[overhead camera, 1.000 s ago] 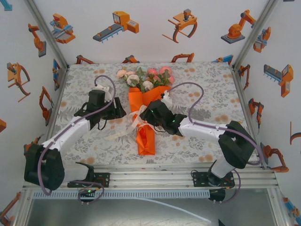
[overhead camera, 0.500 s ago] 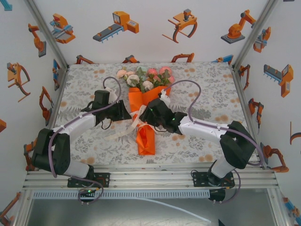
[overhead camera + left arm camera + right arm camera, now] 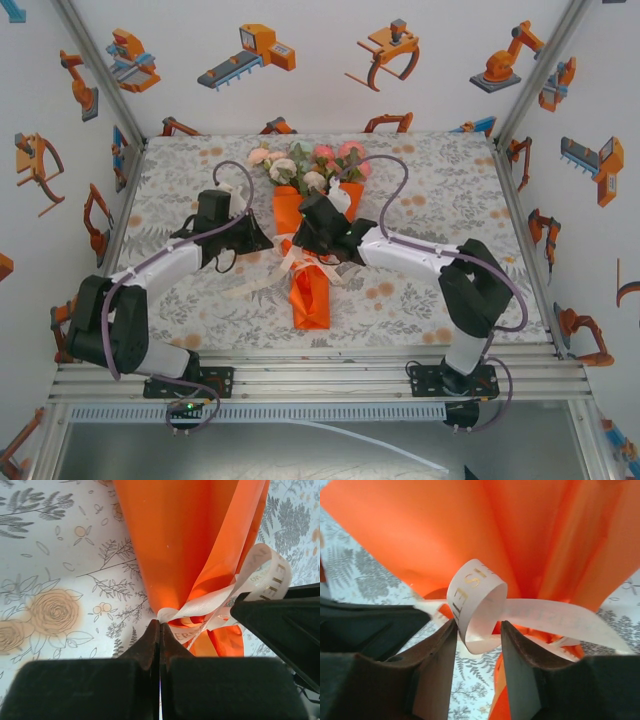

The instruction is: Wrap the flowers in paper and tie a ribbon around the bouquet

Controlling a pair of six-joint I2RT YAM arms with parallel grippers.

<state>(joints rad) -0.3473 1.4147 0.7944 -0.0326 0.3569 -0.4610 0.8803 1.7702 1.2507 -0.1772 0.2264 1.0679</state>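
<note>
At the cinched waist of the bouquet (image 3: 310, 295), found the left tool (image 3: 159, 629) pressed together with no gap, tips touching the ribbon (image 3: 210, 602) where it gathered the paper (image 3: 190, 540). Could not tell whether a strand was nipped between those tips.

Just across the same waist, found the right tool (image 3: 479, 629) spread partway around a round loop of ribbon. Saw that loop unsquashed, brushing the inner faces of both fingers (image 3: 437, 665). Made out faint gold lettering on the cream-white band, and a flat tail leading off over the paper's lower edge.

Beyond both tools, saw matte bright-orange paper fanning wide from the knot in long overlapping folds.

From the top camera, saw the bouquet lying flat along the middle of the bench (image 3: 430, 300), narrow end toward the arm bases and wide end toward the far edge. Noted the flowers (image 3: 305, 165) at that wide end: pink, peach and white roses with green leaves. Traced loose ribbon ends trailing onto the leaf-print cloth (image 3: 190, 300) on the left arm's side, near the cone.
</note>
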